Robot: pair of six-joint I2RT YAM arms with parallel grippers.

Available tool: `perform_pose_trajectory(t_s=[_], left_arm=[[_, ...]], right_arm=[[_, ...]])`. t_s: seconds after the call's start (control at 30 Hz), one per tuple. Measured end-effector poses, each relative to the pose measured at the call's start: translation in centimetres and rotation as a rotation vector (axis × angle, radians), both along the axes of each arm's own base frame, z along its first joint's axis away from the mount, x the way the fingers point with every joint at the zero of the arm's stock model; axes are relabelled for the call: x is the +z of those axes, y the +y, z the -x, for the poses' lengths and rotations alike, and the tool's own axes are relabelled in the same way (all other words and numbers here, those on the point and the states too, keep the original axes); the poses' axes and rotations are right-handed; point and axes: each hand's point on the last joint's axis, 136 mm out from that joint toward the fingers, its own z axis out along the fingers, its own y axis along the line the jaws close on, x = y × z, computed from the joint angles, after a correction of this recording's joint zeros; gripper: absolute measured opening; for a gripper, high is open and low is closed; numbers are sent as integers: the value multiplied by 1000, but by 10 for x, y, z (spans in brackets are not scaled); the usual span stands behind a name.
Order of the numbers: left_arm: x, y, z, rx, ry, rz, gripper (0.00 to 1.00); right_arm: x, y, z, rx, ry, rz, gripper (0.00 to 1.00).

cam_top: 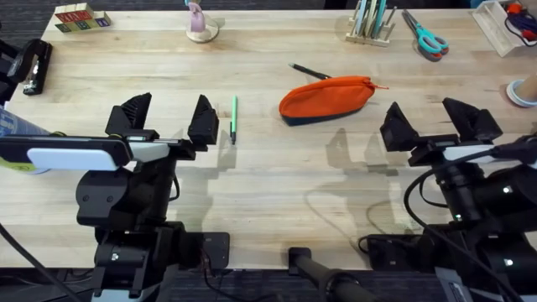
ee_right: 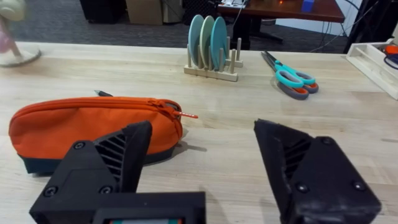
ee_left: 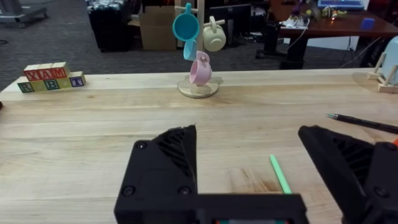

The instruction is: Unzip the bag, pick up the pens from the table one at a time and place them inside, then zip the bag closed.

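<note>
The orange bag (cam_top: 327,98) with a dark blue base lies zipped shut mid-table, its zipper pull pointing right; it also appears as the bag (ee_right: 93,127) ahead of the right fingers. A green pen (cam_top: 233,117) lies to its left, just beyond my left gripper (cam_top: 166,119), and its tip shows as the green pen (ee_left: 280,174) between the left fingers. A black pen (cam_top: 309,71) rests behind the bag, visible too as the black pen (ee_left: 364,122). My left gripper is open and empty. My right gripper (cam_top: 430,123), also open and empty, hovers to the right of the bag.
A mug tree (cam_top: 200,23) and letter blocks (cam_top: 80,17) stand along the far edge. A wooden rack of pale plates (cam_top: 370,23), teal scissors (cam_top: 425,35) and a white tray (cam_top: 503,23) sit at the far right. A black stapler (cam_top: 33,67) lies at the left edge.
</note>
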Motion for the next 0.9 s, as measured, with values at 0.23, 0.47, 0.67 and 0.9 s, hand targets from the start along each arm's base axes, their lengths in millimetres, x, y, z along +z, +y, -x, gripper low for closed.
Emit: perform_pose_trajectory(t_s=[0.23, 0.47, 0.67, 0.9], left_arm=[[0, 0, 0, 0, 0, -2, 993], [0, 0, 0, 0, 1, -2, 993], [0, -1, 0, -5, 0, -2, 992], [4, -4, 2, -26, 58, -2, 990]], right_arm=[[-3, 0, 0, 0, 16, 0, 998], [-4, 0, 1, 0, 19, 0, 998], [-3, -1, 0, -6, 13, 9, 998], [0, -10, 9, -56, 92, 23, 996]])
